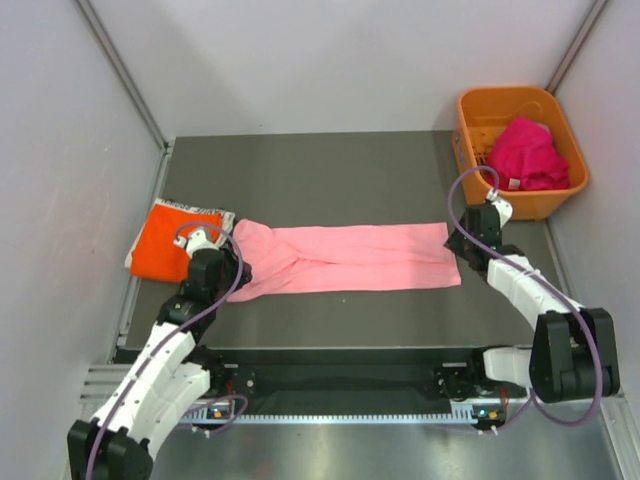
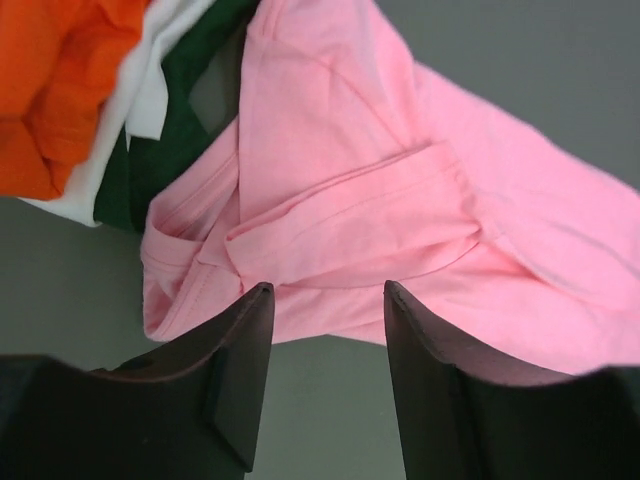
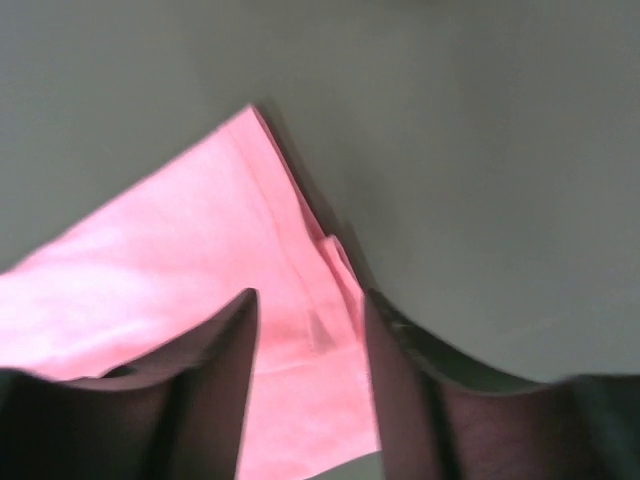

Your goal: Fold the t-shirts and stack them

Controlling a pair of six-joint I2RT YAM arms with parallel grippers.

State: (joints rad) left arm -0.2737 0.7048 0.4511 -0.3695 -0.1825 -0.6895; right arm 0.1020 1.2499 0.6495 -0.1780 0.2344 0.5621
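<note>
Between the jaws of the left gripper (image 2: 325, 290) there is only bare table (image 2: 320, 400): they stand moderately apart and hold nothing. Just past their tips lies the bunched sleeve end of the pink t-shirt (image 2: 400, 200), doubled over itself in loose ridges. Further out, to this gripper's left, an orange t-shirt (image 2: 60, 90) rests on white and dark green t-shirts (image 2: 165, 150), and the pink cloth reaches their edge. The right gripper (image 3: 305, 295) is likewise parted and empty, poised over the far hem end of the same pink t-shirt. Beyond it (off to its right) a basket (image 1: 480, 110) holds magenta t-shirts (image 1: 525, 155).

The likely trouble is at the left end. A pinch there could catch the dark green layer along with the pink and drag the stack askew. Folding over those ridges would also set the creases in. On the right, a shallow pinch might lift only the top layer and let the band fall open.

The overhead view hides the crumpled end under the left wrist. The right wrist view is blurred, so I cannot tell how many layers lie at the hem, though neither gripper touches cloth.
</note>
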